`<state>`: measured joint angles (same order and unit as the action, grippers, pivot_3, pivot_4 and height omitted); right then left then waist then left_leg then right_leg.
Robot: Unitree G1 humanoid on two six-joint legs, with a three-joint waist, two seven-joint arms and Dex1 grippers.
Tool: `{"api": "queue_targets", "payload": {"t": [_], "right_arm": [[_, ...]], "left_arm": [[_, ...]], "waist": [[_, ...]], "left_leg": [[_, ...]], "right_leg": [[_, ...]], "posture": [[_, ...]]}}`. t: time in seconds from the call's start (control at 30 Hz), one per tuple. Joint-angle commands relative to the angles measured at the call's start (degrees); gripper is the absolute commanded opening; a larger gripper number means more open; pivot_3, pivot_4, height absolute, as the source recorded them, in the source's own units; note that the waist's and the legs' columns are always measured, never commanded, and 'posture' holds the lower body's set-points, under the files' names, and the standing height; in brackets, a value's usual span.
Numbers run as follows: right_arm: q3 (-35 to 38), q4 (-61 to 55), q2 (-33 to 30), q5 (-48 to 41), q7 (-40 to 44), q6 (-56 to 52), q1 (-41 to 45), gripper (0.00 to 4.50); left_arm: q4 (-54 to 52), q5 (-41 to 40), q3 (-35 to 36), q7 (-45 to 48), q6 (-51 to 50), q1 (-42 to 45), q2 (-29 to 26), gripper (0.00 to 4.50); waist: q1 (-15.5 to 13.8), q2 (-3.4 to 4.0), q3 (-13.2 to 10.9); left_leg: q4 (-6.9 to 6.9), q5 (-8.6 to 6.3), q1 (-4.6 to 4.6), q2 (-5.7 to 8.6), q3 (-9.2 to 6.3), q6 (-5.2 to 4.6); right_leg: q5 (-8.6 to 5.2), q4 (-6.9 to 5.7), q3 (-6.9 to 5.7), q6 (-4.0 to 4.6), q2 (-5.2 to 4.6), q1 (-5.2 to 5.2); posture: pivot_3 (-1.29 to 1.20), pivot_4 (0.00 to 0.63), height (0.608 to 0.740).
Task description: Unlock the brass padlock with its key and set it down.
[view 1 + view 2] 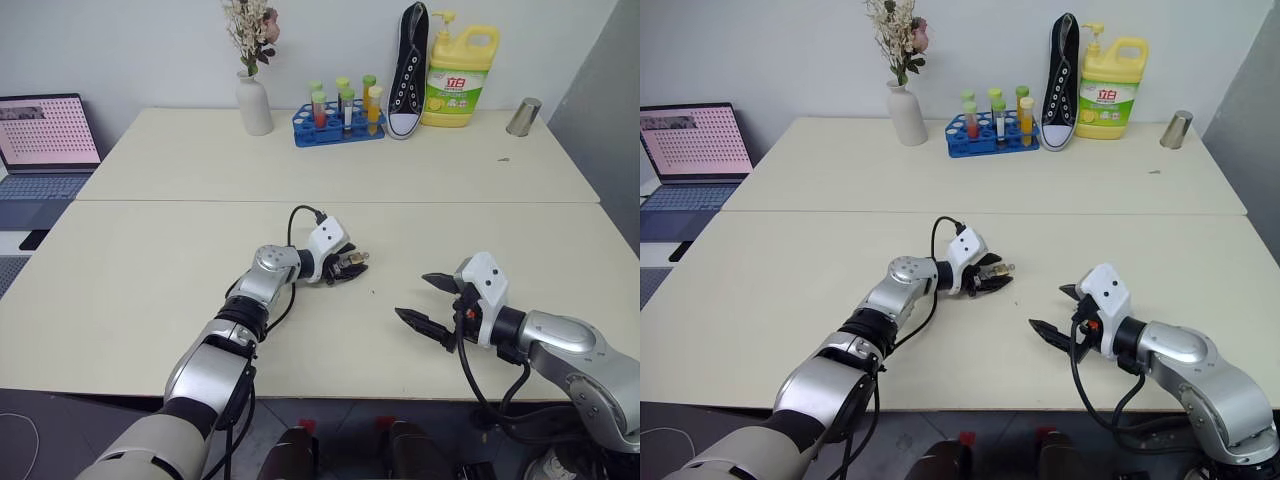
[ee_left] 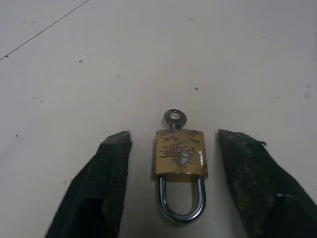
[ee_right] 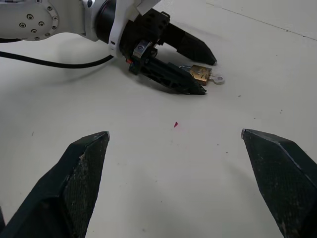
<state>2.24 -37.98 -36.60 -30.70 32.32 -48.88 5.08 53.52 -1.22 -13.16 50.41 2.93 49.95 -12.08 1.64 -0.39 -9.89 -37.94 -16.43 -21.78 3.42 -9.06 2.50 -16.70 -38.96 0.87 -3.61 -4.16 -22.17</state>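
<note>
The brass padlock [image 2: 179, 158] lies flat on the cream table [image 1: 150, 290], its silvery shackle [image 2: 182, 203] pointing back toward my left wrist. The key [image 2: 174, 118] sticks out of the body's far end, its round bow resting on the table. My left gripper [image 2: 174, 134] is low over the table with one black finger on each side of the padlock. A gap shows on both sides, so it is open and not touching. From the head I see it near the table's middle [image 1: 352, 264]. My right gripper [image 1: 412, 295] hovers wide open to the right, apart from the padlock [image 3: 200, 74].
Along the far edge stand a white vase with flowers [image 1: 255, 100], a blue rack of tubes [image 1: 338, 125], a black shoe [image 1: 408, 75], a yellow bottle [image 1: 460, 80] and a metal cup [image 1: 523, 116]. A laptop [image 1: 45, 140] sits at the far left.
</note>
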Motion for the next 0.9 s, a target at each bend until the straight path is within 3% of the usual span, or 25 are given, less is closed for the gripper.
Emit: {"api": "queue_targets", "payload": {"t": [0.03,0.13,0.3,0.47,0.63,0.77,0.9], "right_arm": [[1.50,-2.07,-0.21,-1.36,-0.14,0.11,0.74,4.50],[1.64,-1.93,-0.27,-1.71,0.01,-0.10,1.13,4.50],[1.74,-1.52,-0.93,-1.38,0.32,0.39,1.57,4.50],[1.73,-1.68,-2.06,-1.03,1.36,1.89,1.66,4.50],[2.25,-2.58,-2.53,-2.53,4.71,5.17,0.98,4.50],[2.91,-1.99,-1.12,-10.64,6.54,0.58,2.20,4.50],[2.42,-1.09,0.44,-14.46,5.15,-1.89,3.95,4.50]], "left_arm": [[1.70,3.29,-0.92,-1.32,-1.37,-0.20,-0.90,1.79],[1.24,3.58,-0.91,-0.98,-2.09,-0.86,-1.36,0.98],[-6.42,2.86,-1.02,3.70,-3.17,-6.12,-4.78,0.99],[-24.34,0.44,-0.57,6.73,3.68,-13.89,-8.23,0.99],[-40.34,1.41,-0.77,6.85,28.63,-21.34,-12.09,0.99],[-39.67,12.45,0.25,-1.13,53.96,-22.30,-15.24,0.99],[-38.27,15.10,1.30,-7.55,60.66,-21.51,-15.44,0.99]], "waist": [[0.07,-0.02,0.02],[0.16,-0.01,0.04],[0.86,-0.01,0.06],[1.45,0.01,0.06],[0.16,-0.02,0.05],[-0.70,-0.02,0.05],[-0.75,-0.03,0.04]], "left_leg": [[0.00,0.00,0.02,-0.01,0.00,0.00],[0.00,0.00,0.04,-0.03,-0.01,-0.01],[0.04,0.00,0.07,-0.09,0.01,-0.01],[0.11,0.05,0.06,-0.15,0.00,0.09],[0.05,0.12,-0.08,-0.24,-0.06,0.21],[0.05,0.11,-0.07,-0.15,-0.01,0.21],[0.08,0.07,-0.08,-0.08,0.00,0.12]], "right_leg": [[0.00,-0.01,0.00,0.00,0.01,0.01],[0.00,-0.03,0.01,0.00,0.03,0.02],[0.00,-0.03,0.05,0.00,0.08,-0.01],[0.01,-0.02,0.10,0.01,0.10,-0.08],[0.01,0.04,0.09,0.01,-0.03,-0.11],[0.01,0.16,0.09,0.01,-0.15,-0.03],[0.01,0.18,0.08,0.01,-0.14,-0.04]], "posture": [[0.00,0.150,0.740],[0.00,0.150,0.740],[0.00,0.150,0.740],[0.00,0.150,0.740],[0.00,0.150,0.740],[0.00,0.150,0.740],[0.00,0.150,0.740]]}}
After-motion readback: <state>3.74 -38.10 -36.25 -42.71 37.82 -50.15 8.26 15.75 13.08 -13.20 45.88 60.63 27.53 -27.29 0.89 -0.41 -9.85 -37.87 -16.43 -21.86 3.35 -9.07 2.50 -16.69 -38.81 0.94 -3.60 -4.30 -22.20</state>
